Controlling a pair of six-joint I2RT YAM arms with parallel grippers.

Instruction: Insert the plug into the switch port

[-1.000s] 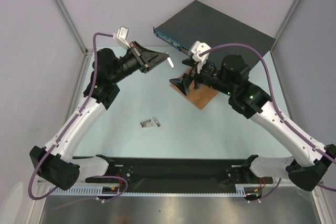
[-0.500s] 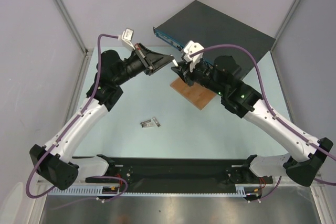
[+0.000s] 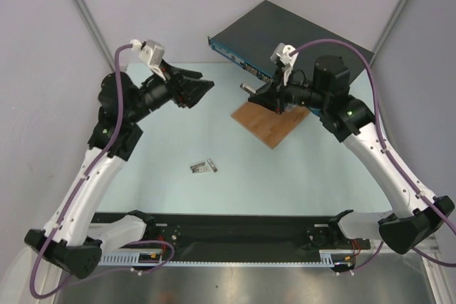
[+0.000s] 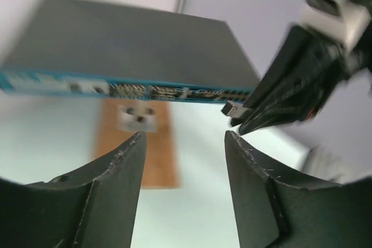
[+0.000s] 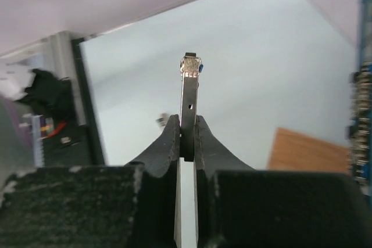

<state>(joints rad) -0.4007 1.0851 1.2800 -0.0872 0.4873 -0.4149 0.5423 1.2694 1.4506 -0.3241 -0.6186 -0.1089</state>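
The switch, a flat dark grey box with a narrow blue ported face, lies at the back of the table. A thin metal plug sticks out from between the fingers of my right gripper, which is shut on it. In the top view the plug hangs above the table, a short way in front of the blue face, and the right gripper is over the wooden board. My left gripper is open and empty, off to the left; its wrist view shows the plug ahead, just below the ports.
A brown wooden board lies in front of the switch, with a small grey block on it. Two small metal parts lie on the table's middle. Grey walls stand on both sides.
The left gripper held the plug and brought it to the right gripper, which shut on it. The left gripper then opened and drew back left; the right arm carried the plug rightward.
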